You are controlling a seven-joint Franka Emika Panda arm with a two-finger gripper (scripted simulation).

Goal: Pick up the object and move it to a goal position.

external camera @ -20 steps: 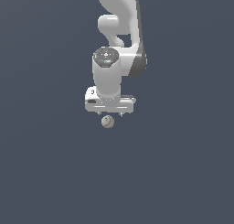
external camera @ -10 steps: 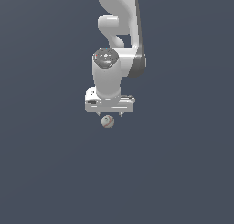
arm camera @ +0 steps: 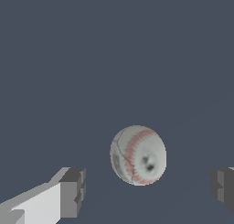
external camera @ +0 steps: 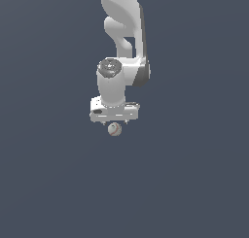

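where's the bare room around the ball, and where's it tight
The flat grey surface is bare on all sides of the ball in the exterior view. It is tight only at the ball: the open gripper hangs over it, one fingertip either side, a gap showing between each and the ball.

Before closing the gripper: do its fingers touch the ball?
Apart. The wrist view shows bare floor between the ball and both fingers.

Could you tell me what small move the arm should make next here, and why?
Probably a short further descent, then closing. In the wrist view the ball sits between the two fingertips with clear gaps on both sides, so the gripper is open and roughly centred. In the exterior view the ball appears just beyond the gripper's bar.
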